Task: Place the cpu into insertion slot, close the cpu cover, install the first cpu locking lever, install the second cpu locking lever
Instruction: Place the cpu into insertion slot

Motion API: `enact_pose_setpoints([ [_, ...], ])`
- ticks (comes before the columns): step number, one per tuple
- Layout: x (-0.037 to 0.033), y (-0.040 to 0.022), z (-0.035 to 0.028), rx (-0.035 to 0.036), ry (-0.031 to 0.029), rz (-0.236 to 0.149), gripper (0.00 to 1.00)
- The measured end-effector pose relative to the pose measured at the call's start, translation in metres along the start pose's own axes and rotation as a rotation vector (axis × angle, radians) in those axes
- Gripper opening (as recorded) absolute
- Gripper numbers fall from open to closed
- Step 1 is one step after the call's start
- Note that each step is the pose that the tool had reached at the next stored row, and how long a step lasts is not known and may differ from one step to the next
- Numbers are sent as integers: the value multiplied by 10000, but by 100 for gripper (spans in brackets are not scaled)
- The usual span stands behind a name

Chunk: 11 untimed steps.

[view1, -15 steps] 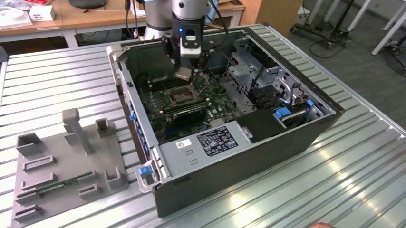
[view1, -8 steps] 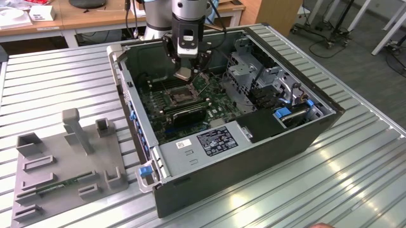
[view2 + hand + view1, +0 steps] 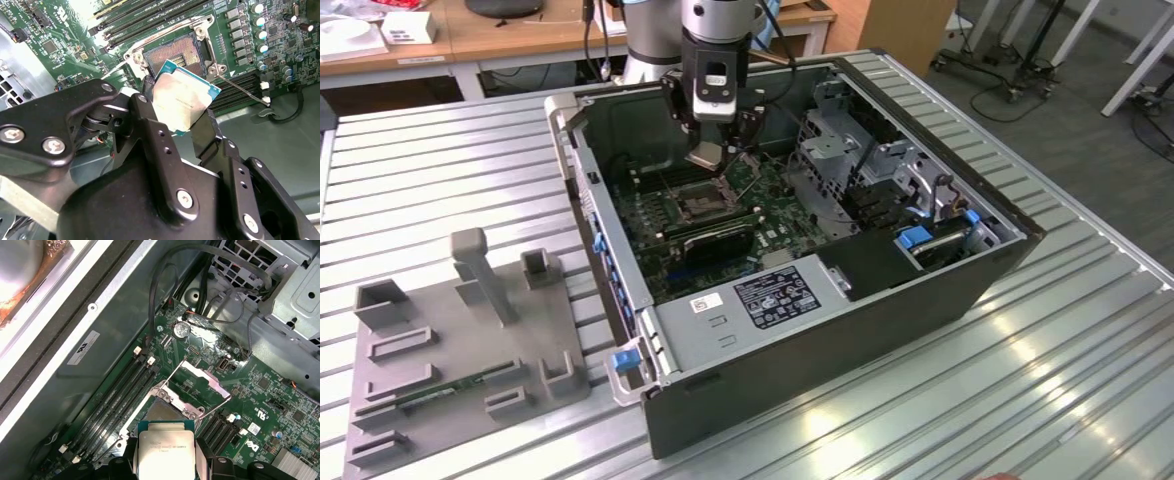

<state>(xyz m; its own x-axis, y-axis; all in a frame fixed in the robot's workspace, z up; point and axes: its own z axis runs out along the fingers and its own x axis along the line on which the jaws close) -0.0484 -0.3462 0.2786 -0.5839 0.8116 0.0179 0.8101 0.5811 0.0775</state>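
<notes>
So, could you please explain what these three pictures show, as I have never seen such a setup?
One robot arm with a black gripper reaches into an open black desktop computer case lying on a slatted metal table. The exterior view is taken from off the arm; both wrist views come from cameras riding on it. The gripper is shut on the small square silvery-grey cpu, held above the dark square insertion slot on the green motherboard. The thin silvery cpu cover stands open. A grey plastic fixture tray sits beside the case.
</notes>
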Motion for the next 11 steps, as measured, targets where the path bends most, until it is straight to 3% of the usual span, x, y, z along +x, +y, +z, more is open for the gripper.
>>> enact_pose_setpoints([
  [11,0,0,0,0,-2,25,54],
])
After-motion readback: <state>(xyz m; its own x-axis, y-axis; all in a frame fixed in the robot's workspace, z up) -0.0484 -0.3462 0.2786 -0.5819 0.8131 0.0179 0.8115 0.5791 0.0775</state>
